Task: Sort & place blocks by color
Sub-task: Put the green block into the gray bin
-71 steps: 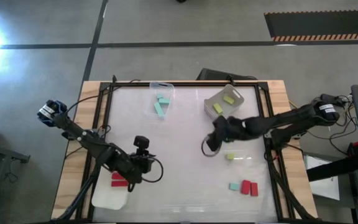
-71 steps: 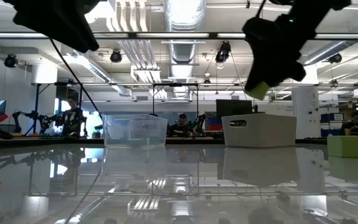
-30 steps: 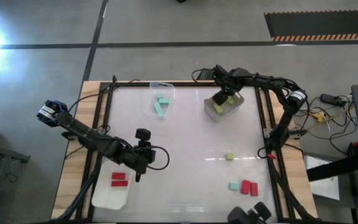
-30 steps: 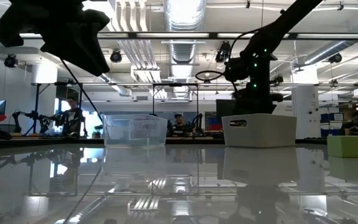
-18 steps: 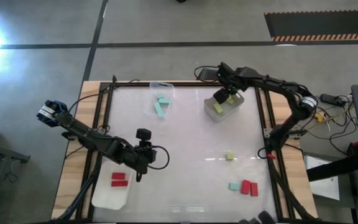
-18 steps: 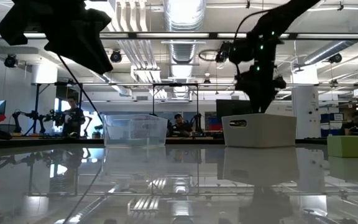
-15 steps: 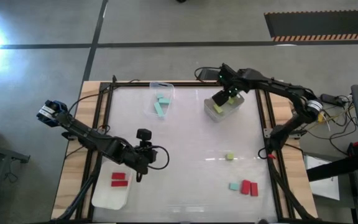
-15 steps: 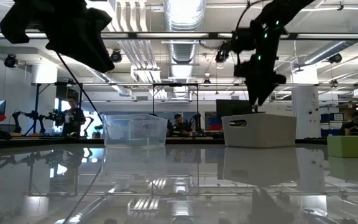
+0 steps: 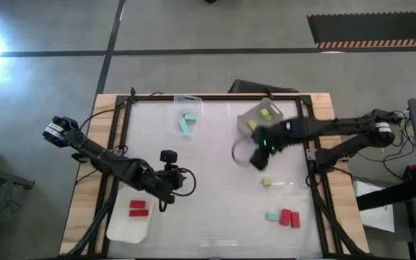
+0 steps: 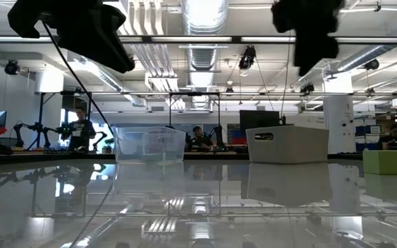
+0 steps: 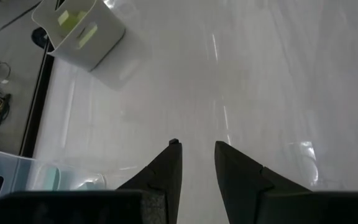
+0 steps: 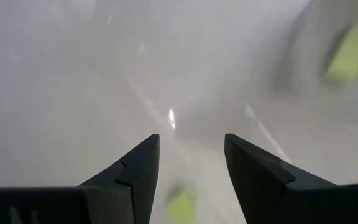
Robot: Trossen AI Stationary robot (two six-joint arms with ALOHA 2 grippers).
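Observation:
The loose blocks lie flat on the near-right table: one yellow-green block (image 9: 266,182), one mint-teal block (image 9: 272,216) and two red blocks (image 9: 289,217). My right gripper (image 9: 257,146) hovers open and empty between the grey tray (image 9: 245,119) and that yellow-green block, which shows low between its fingers (image 12: 180,203). My left gripper (image 9: 173,175) waits open over the near-left table, beside the white tray (image 9: 125,230) holding two red blocks (image 9: 139,209). It is also empty in the left wrist view (image 11: 197,146).
The grey tray (image 11: 98,43) at the far right holds yellow-green blocks (image 9: 268,114). A clear tray (image 9: 181,107) at the far middle holds mint-teal blocks (image 9: 187,120). Dark rails frame the table (image 9: 215,231). Bare tabletop lies between the two arms.
My right gripper has left the grey tray at the far right. It has swung toward the table's near edge and now hangs over the tabletop close to the loose yellow-green block. The left arm has barely shifted.

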